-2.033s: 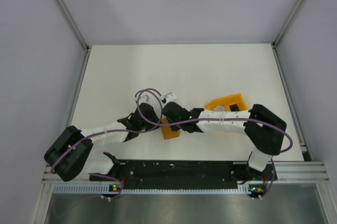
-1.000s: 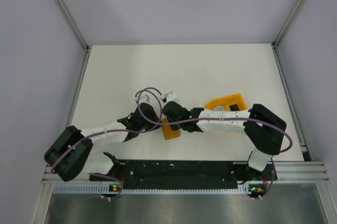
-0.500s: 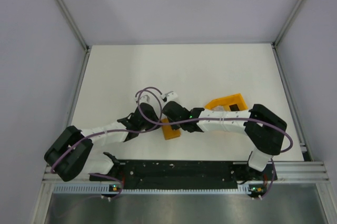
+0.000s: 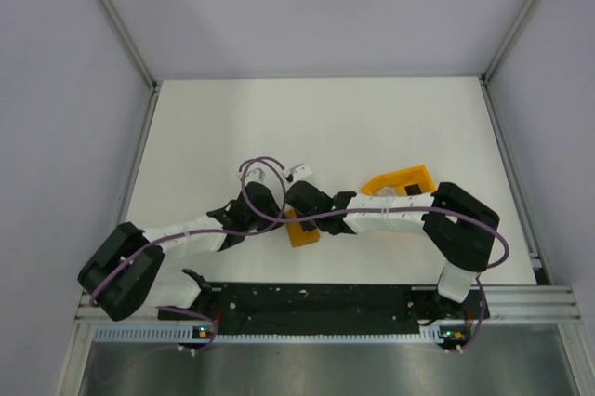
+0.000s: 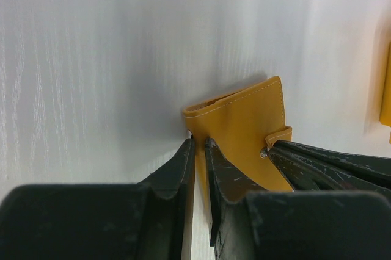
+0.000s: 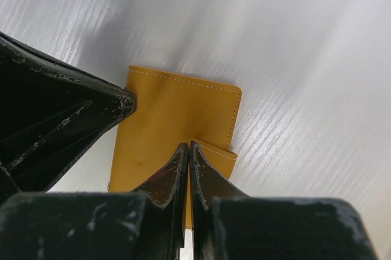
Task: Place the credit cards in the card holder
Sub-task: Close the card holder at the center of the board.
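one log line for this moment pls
card holder: closed, flat on table | left hand: slit apart at its corner, grip unclear | right hand: shut at its tab | credit cards: not seen

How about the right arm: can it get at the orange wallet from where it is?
Probably yes: the right arm has its jaws shut right at the wallet's tab, nothing between. The left arm's jaws sit at another edge, out of the way.

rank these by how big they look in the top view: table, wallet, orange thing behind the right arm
1. table
2. orange thing
3. wallet
Both orange items are partly hidden, so 2 versus 3 is unsure.
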